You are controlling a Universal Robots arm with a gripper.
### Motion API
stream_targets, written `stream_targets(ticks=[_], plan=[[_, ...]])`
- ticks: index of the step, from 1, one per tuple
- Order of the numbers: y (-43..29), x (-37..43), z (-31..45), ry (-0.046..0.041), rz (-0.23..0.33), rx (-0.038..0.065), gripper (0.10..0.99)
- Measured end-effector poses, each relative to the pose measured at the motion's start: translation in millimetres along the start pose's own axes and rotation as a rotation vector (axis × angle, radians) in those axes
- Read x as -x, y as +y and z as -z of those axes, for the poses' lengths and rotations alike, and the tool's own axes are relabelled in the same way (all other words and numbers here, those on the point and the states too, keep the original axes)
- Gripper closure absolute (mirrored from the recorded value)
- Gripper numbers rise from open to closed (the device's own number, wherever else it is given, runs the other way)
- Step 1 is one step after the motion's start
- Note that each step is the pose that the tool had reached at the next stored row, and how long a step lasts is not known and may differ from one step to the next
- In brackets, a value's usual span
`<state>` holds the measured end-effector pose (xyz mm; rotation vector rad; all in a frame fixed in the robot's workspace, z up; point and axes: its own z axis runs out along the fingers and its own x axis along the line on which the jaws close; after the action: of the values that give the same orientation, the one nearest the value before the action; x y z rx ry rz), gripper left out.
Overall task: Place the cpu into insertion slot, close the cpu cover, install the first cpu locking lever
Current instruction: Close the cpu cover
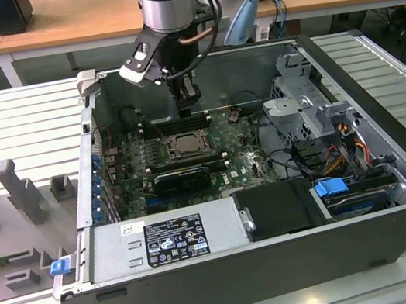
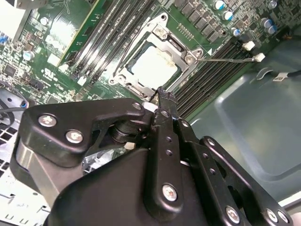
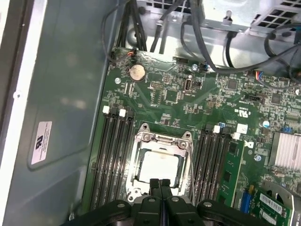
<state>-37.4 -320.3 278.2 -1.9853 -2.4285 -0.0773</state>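
Plainly, my tool (image 3: 160,181) has its two fingers pressed together with nothing held between them. It hangs just above one edge of the slot (image 1: 184,146) on the green board (image 3: 164,94).

The chip (image 3: 160,165) lies flat in the slot, directly under and slightly beyond my fingertips. Its pale face shows through the window of the cover (image 3: 162,144), which looks to be lying down around it. So I judge the seating and the closing done, and the lever the step in hand.

In the second wrist view a thin metal rod (image 2: 225,59), which I take for that lever, runs from the slot's corner out over the memory slots, off to one side of my tool.

To do this well, I think I should use the closed tips as a blunt pusher:
- meet the rod near its free end;
- press it steadily down and in towards its catch;
- keep clear of the chip's face and the white memory clips.

A thin rod like this could easily slip off my tips.
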Motion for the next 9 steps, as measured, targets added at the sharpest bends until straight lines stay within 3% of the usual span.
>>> stream_targets(ticks=[9], plan=[[0.0,0.0,0.0,0.0035,0.098,-0.003,0.98]])
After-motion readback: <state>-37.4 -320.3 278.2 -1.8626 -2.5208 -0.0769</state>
